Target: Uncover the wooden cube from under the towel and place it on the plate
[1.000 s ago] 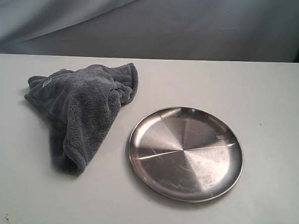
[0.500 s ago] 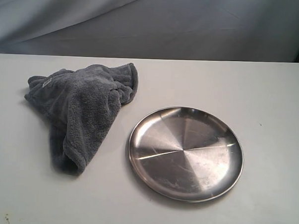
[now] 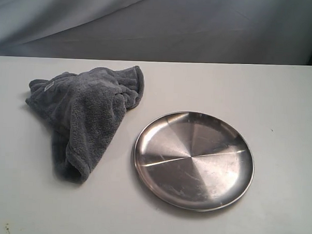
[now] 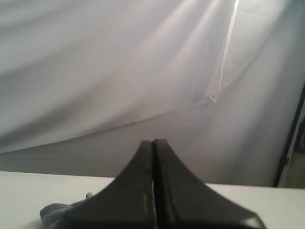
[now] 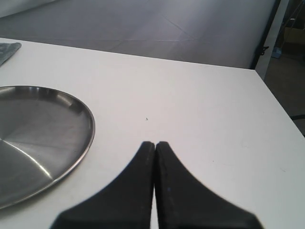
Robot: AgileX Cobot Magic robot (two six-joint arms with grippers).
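A dark grey fluffy towel lies crumpled on the left of the white table, a small white tag near its far left corner. The wooden cube is hidden; no part of it shows. To the towel's right rests the round silver plate, with nothing on it. Neither arm appears in the exterior view. My left gripper is shut with nothing in it, raised over the table's near side, with a bit of the towel beside one finger. My right gripper is shut and holds nothing, beside the plate.
The white table ends at a far edge against a grey cloth backdrop. In the right wrist view the table's side edge drops off to a dark floor.
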